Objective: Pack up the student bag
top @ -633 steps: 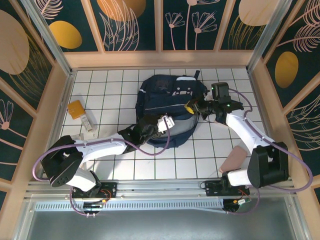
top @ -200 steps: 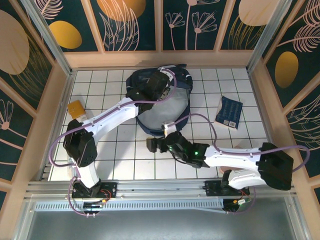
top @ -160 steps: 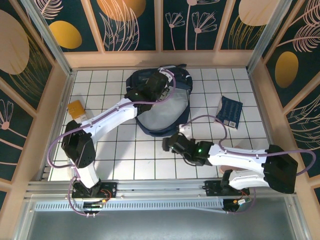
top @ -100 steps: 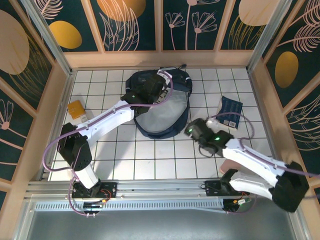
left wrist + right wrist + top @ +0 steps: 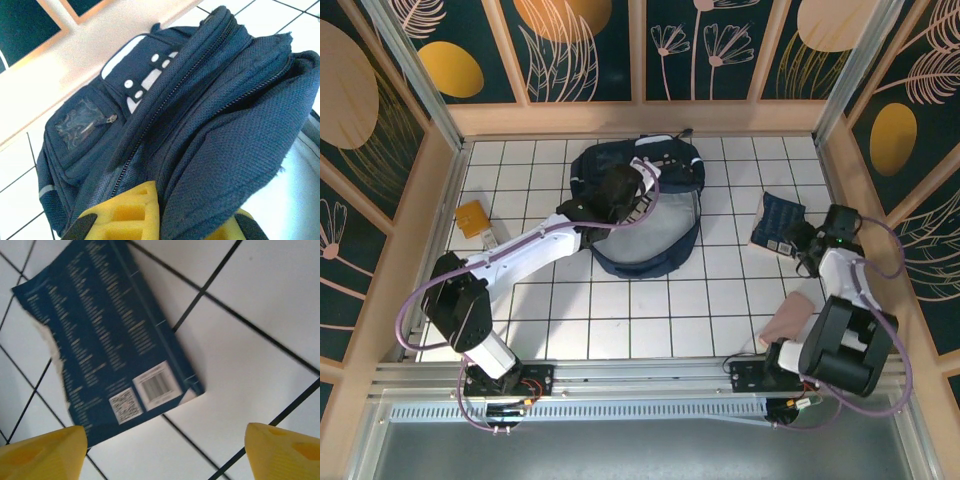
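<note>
Right arm (image 5: 850,280) swung fr. student bag (image 5: 670,170) at centre-back of tabletop (image 5: 620,310) to blue booklet (image 5: 105,355), right tool (image 5: 162,455) open above it w/ nothing held, next likely needing descent & grip, while left tool (image 5: 165,225) pinched bag's flap; bag's inside unreadable.

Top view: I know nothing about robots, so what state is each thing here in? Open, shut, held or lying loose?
Bag: open, flap lifted, pale lining showing.
Left fingers: shut on the bag's flap.
Right fingers: open, poised at the book, not gripping it.
Book: lying loose on the table, barcode side up.
Orange packet: lying loose, far from both arms' fingers.
</note>
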Controlling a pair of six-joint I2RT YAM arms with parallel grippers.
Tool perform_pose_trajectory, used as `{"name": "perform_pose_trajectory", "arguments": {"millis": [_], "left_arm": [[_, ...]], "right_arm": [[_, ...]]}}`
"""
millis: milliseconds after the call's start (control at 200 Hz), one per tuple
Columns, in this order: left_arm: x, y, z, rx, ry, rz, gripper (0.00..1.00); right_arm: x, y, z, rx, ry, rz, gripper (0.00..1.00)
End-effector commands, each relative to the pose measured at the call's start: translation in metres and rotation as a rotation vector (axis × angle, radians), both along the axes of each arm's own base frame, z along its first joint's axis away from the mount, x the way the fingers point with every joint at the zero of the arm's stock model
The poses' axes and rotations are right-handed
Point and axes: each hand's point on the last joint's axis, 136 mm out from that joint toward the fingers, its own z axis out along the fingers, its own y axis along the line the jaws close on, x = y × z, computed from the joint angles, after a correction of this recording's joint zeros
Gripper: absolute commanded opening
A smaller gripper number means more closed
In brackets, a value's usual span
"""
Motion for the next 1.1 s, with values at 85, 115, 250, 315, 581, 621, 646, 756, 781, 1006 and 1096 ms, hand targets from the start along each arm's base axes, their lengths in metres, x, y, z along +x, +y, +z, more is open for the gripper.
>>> {"name": "perform_pose_trajectory", "arguments": {"millis": [85,115,250,315,581,621,646,756,781,1006,1096], "left_arm": [[-0.002,-0.007,0.018,-0.042,-0.081,-0.068,0.00],[-0.002,-0.007,0.013,-0.032,-0.077,-0.073,0.00],[-0.012,-0.008,-0.020,0.024,-0.029,-0.134,0.00],[-0.022,-0.010,-0.040,0.061,-0.003,-0.201,0.00],[-0.044,0.024,-0.075,0.195,0.026,-0.210,0.66],[-0.050,0.020,-0.066,0.170,0.064,-0.236,0.96],[-0.054,0.016,-0.056,0.141,0.084,-0.252,0.99],[-0.062,-0.022,0.010,-0.137,0.147,-0.297,0.99],[-0.064,-0.034,0.026,-0.225,0.171,-0.314,0.98],[-0.043,-0.144,0.060,-0.796,0.436,-0.356,0.85],[-0.022,-0.179,0.029,-0.780,0.485,-0.279,0.84]], "right_arm": [[0.020,-0.008,-0.014,0.063,-0.006,0.139,0.60],[0.021,-0.008,-0.022,0.071,0.010,0.142,0.60],[0.021,-0.009,-0.046,0.141,0.033,0.148,0.57],[0.021,-0.010,-0.051,0.157,0.039,0.151,0.55],[0.029,0.018,-0.062,0.275,0.027,0.276,0.49],[0.030,0.021,-0.063,0.266,0.038,0.292,0.48],[0.030,0.023,-0.064,0.262,0.048,0.298,0.48],[0.033,0.011,-0.053,0.211,0.040,0.237,0.49],[0.035,0.005,-0.050,0.193,0.033,0.212,0.49],[0.068,-0.015,-0.030,0.182,-0.024,0.178,0.58],[0.086,-0.011,-0.031,0.164,-0.048,0.222,0.59]]}}
